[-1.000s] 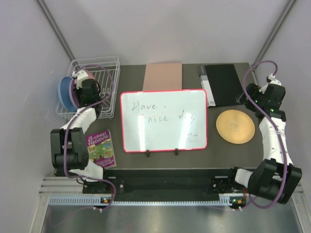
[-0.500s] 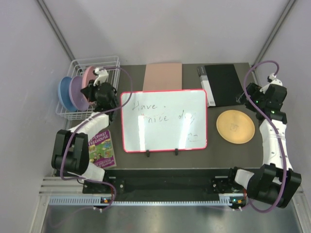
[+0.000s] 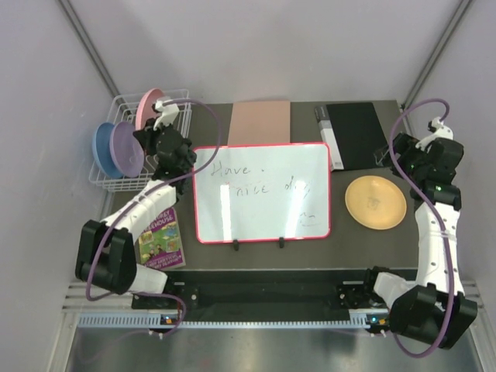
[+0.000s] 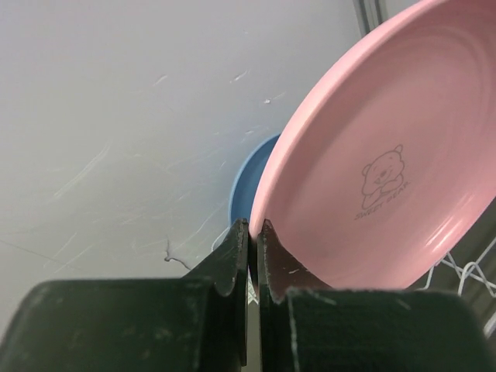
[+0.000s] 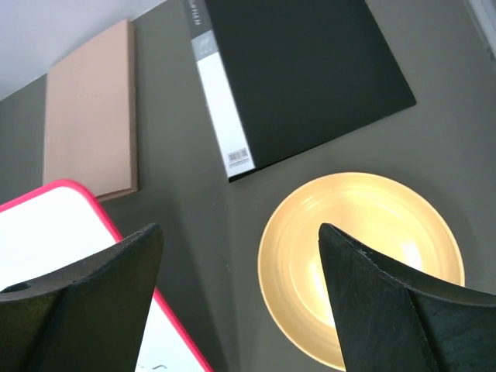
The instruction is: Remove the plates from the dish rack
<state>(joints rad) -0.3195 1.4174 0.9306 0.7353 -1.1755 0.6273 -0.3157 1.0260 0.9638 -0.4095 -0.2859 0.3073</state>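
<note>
Pink plate (image 3: 147, 107), held on edge over the far part of the white wire dish rack (image 3: 183, 99) at the table's far left corner; a bear print marks its face. The left gripper (image 4: 253, 232) is clenched on the plate's rim, jaws nearly meeting. Lilac plate (image 3: 127, 149) and blue plate (image 3: 101, 147) stand on edge side by side in the rack's left part, blue outermost. Orange-yellow plate (image 3: 375, 202) lies flat on the dark table (image 3: 364, 244) at right, well apart from the rack; the right gripper (image 5: 239, 232) hovers near it, jaws spread wide, grasping nothing. Between rack and plate lies a red-framed whiteboard (image 3: 261, 191); beyond it, a tan board (image 3: 260, 122) and a black folder (image 3: 355, 133); near the left arm, a purple book (image 3: 160, 236)
</note>
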